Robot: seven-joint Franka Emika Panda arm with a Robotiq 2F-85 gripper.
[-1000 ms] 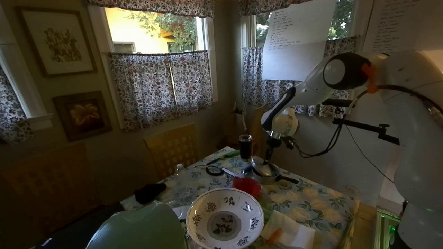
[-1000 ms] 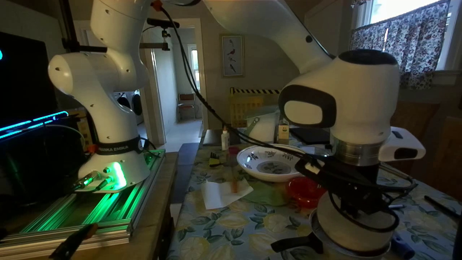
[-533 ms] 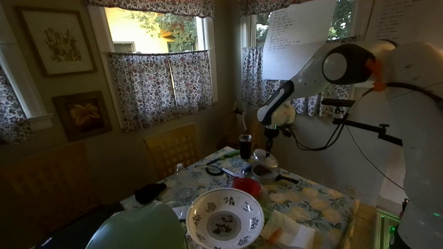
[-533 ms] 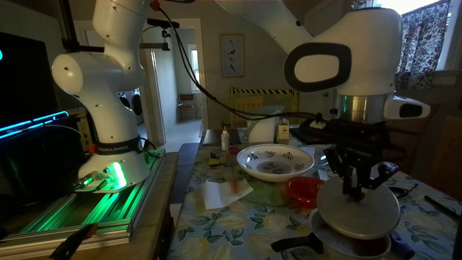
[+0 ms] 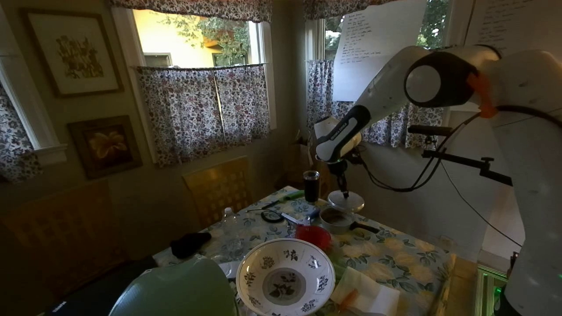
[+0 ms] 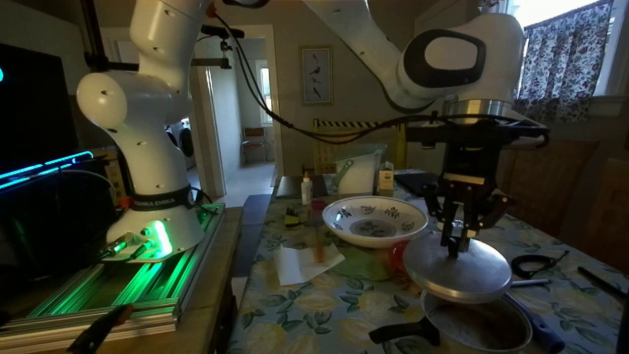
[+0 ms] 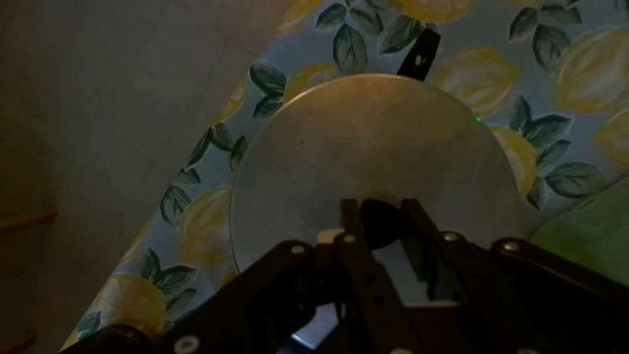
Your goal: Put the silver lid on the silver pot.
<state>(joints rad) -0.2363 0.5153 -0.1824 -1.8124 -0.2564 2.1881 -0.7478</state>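
My gripper (image 6: pixel 456 246) is shut on the black knob (image 7: pixel 379 226) of the silver lid (image 6: pixel 457 273). The knob sits between the two fingertips in the wrist view. The lid (image 5: pixel 351 202) hangs nearly level, slightly tilted, above the silver pot (image 5: pixel 336 224) and apart from it. In the exterior views it is offset from the pot's opening, and the pot's dark inside shows. The pot's black handle (image 6: pixel 403 332) also shows in the wrist view (image 7: pixel 420 56), where the lid (image 7: pixel 363 137) hides the rest of the pot.
A red bowl (image 5: pixel 314 238) and a large floral bowl (image 6: pixel 339 228) stand near the pot. A dark drink glass (image 5: pixel 311 189) stands behind it. A blue-handled tool (image 6: pixel 543 332) lies beside the pot. The table edge and wall are close by.
The lid was tilted down at the pot a second ago. My gripper has lifted it clear, brought it closer to level and shifted it sideways. The pot has stayed in place.
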